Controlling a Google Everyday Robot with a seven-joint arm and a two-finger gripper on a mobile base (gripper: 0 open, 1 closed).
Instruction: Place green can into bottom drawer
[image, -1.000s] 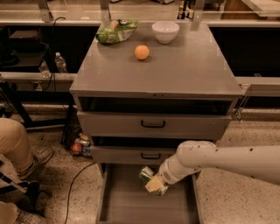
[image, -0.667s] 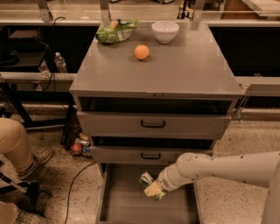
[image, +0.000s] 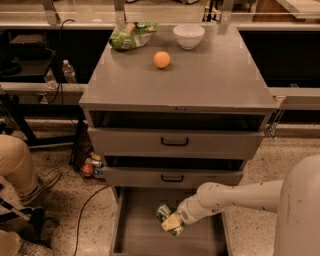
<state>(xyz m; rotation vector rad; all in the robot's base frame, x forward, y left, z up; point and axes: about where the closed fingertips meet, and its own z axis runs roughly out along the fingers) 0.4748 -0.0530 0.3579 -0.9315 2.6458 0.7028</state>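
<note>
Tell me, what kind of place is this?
Likely a robotics lab or workshop: a grey cabinet, a cable trailing across the speckled floor, and the robot's gripper holding the green can over the open bottom drawer.

The white arm (image: 240, 196) enters from the right, with the forearm sloping down and to the left. The gripper (image: 170, 221) is positioned low inside the open bottom drawer (image: 142, 237), its fingers (image: 172, 224) closed around the green can (image: 163, 212).
</note>
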